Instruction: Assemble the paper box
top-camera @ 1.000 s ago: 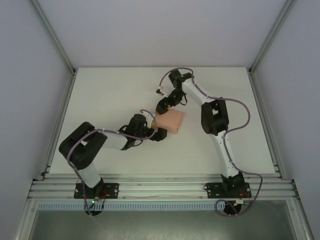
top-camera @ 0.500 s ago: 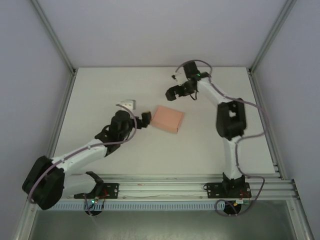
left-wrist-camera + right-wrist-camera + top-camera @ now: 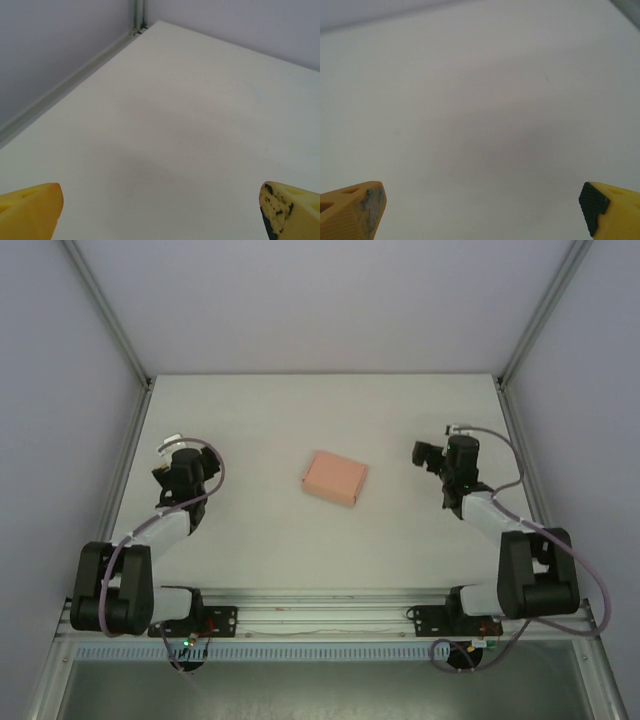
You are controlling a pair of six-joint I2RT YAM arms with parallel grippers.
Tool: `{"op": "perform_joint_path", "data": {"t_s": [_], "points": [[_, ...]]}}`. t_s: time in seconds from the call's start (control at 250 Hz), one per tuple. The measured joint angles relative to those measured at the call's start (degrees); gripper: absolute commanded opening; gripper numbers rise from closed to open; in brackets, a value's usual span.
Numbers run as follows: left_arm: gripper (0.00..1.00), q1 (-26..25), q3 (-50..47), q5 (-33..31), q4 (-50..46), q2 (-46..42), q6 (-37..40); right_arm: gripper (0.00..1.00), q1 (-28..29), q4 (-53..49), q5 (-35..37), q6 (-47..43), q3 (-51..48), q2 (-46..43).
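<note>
The paper box is a small closed salmon-pink rectangular box lying flat in the middle of the white table, with nothing touching it. My left gripper is drawn back to the left side, well clear of the box. In the left wrist view the left gripper is open, its yellow fingertips wide apart over bare table. My right gripper hangs to the right of the box, a clear gap away. The right gripper is open too, its fingertips spread with nothing between them.
The table is walled by grey panels with aluminium rails along the left edge and right edge. The back-left corner post stands ahead of the left gripper. Both arm bases sit on the near rail.
Both grippers have left the box and pulled back, the left arm folding to the left side and the right arm to the right. The box stays in place, closed.
</note>
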Motion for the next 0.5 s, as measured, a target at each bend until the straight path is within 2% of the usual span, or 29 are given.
{"op": "perform_joint_path", "data": {"t_s": [0.068, 0.188, 0.292, 0.428, 0.5], "points": [[1.0, 0.4, -2.0, 0.5, 3.7, 0.1, 2.2, 1.0, -1.4, 2.7, 0.9, 0.0, -1.9, 0.9], [1.0, 0.4, -5.0, 1.6, 9.3, -0.1, 5.0, 1.0, -1.8, 13.9, 3.9, 0.0, -6.6, -0.2], [1.0, 0.5, -11.3, 2.0, 19.5, 0.6, 6.0, 1.0, -1.8, 17.6, 5.7, 0.0, -9.5, -3.0], [1.0, 1.4, -13.6, 4.5, 25.9, 8.1, 7.4, 1.0, -1.8, 17.8, 5.4, 0.0, -9.7, -5.8], [1.0, 1.0, -12.8, 6.0, 29.7, 12.5, 9.0, 1.0, -1.8, 24.1, 6.4, 0.3, -12.2, -4.1]]}}
